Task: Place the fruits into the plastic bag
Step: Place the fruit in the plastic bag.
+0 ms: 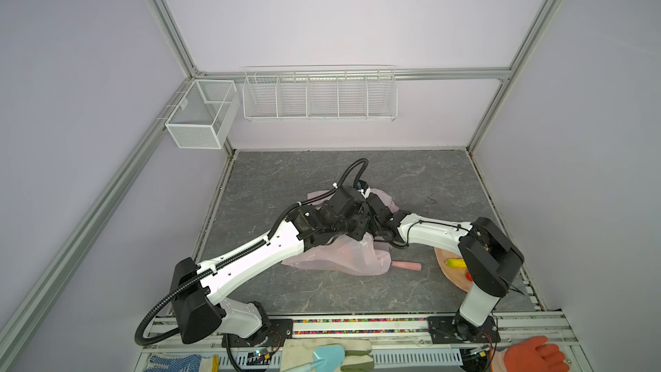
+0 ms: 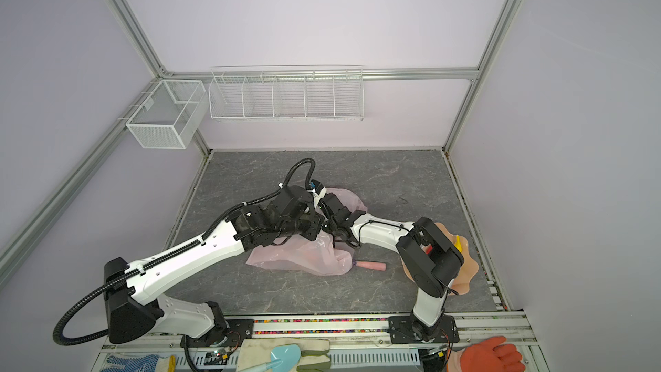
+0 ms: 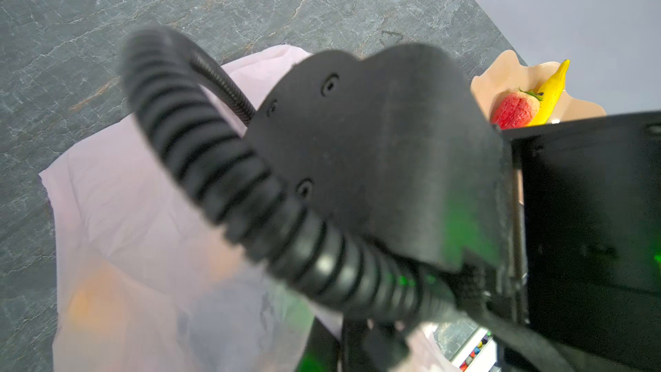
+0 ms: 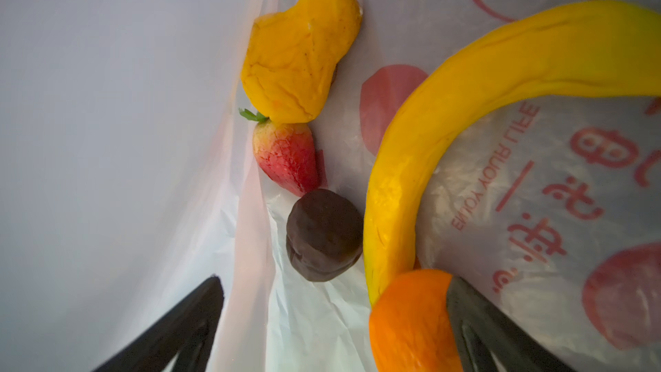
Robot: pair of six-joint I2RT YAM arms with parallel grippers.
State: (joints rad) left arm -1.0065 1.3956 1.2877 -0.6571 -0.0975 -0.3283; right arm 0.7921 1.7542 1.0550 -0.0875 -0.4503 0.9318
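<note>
1. Two white-and-black robot arms reach in from the near edge of a grey marbled table (image 1: 411,173) and meet over its middle. Below them, in both top views, the pale pink plastic bag (image 1: 332,259) lies crumpled on the surface.
2. The right gripper (image 4: 332,279) is inside the bag. Its jaws stand wide apart and clamp nothing.
3. The right wrist view looks along the bag's inside, which is printed with red marks. An orange fruit (image 4: 411,320) rests against one black finger (image 4: 493,331), and the other finger is well apart from it.
4. Deeper in the bag, a long banana (image 4: 465,84) curves round and touches the orange fruit. A dark brown round piece (image 4: 323,236) sits just beside the banana, and a strawberry (image 4: 286,155) just beside that. A lumpy yellow fruit (image 4: 300,55) touches the strawberry's leafy end.
5. The left arm (image 1: 250,259) ends over the bag. The left gripper is hidden among the black wrist parts. Its jaws are together, and what they pinch, if anything, cannot be seen.
6. A tan wavy-edged plate (image 3: 500,76) sits near the table's right front corner, partly under the right arm's elbow and apart from the bag. A second banana (image 3: 552,91) and a second strawberry (image 3: 515,110) lie on it, touching each other.
7. A pink handle (image 1: 407,265) lies on the table just beside the bag's edge.
</note>
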